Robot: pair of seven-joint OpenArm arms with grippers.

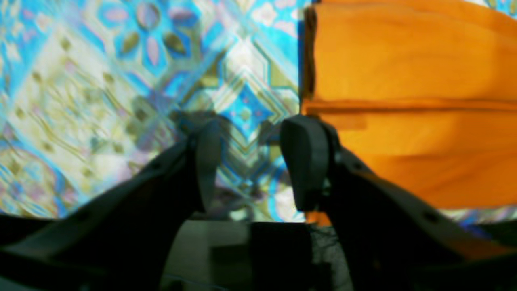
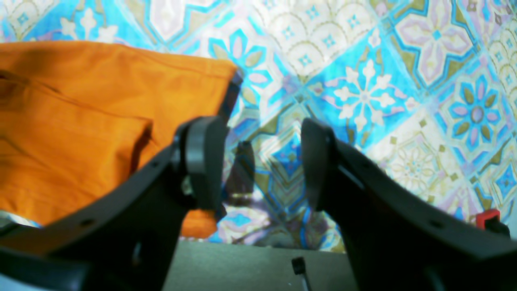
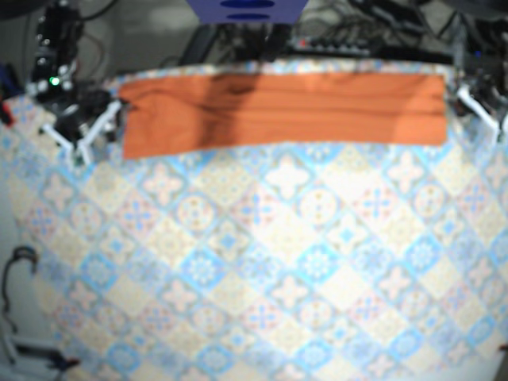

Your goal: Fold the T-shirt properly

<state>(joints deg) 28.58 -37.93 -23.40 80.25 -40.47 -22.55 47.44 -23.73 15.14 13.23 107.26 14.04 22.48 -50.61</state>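
Observation:
The orange T-shirt [image 3: 286, 111] lies folded into a long flat strip across the far side of the table. My right gripper [image 3: 83, 141] stands just off the strip's left end. In the right wrist view it [image 2: 260, 161] is open, with only patterned cloth between its fingers and the shirt [image 2: 80, 121] beside its left finger. My left gripper [image 3: 484, 107] stands at the strip's right end. In the left wrist view it [image 1: 256, 161] is open too, and its right finger [image 1: 305, 161] sits at the shirt's [image 1: 404, 101] edge. Neither gripper holds fabric.
A blue and beige patterned tablecloth [image 3: 278, 262] covers the table. Cables and equipment [image 3: 365, 36] crowd the far edge behind the shirt. A small red and black part [image 2: 486, 218] shows at the right of the right wrist view. A cable loop [image 3: 16, 266] hangs off the table's left side.

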